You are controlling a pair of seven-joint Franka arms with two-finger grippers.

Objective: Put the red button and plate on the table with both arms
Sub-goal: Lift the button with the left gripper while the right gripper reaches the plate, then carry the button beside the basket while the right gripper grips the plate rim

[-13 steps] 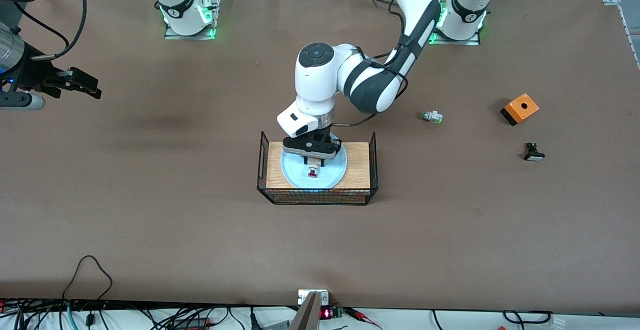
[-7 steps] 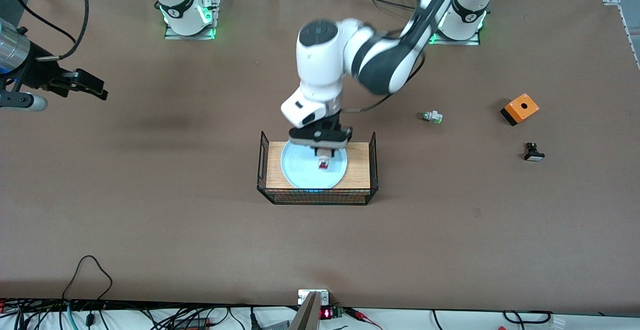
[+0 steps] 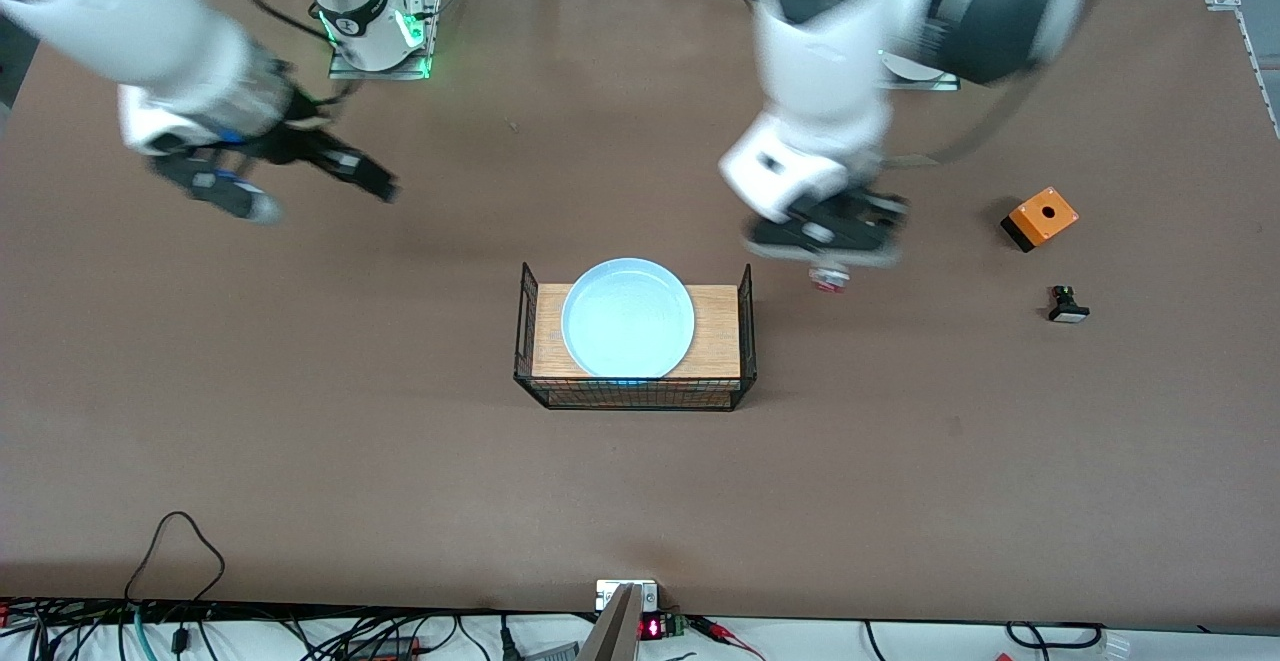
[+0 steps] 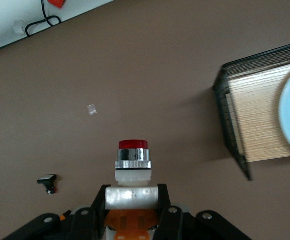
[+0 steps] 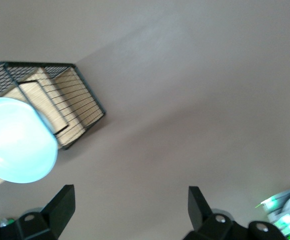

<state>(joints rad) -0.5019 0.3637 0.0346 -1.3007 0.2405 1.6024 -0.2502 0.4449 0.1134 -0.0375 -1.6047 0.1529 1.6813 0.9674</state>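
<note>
Table (image 3: 300,391): matt brown. Plate (image 3: 628,318): smooth, glossy light blue. Board (image 3: 715,331): pale grained wood in black wire frame (image 3: 640,396). Red button (image 4: 132,162): glossy red cap, shiny metal collar.

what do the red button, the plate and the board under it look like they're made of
Red button: seemingly plastic, glossy red cap, white body, shiny metal-looking ring; left gripper holds it.
Plate: smooth light blue with soft sheen, plastic or glazed ceramic; unclear.
Board: light wood grain lines.

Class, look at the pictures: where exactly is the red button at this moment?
The red button is off the plate, held in the left claw in the air over bare table, beside the wire-framed wooden board toward the left arm's end.
</note>
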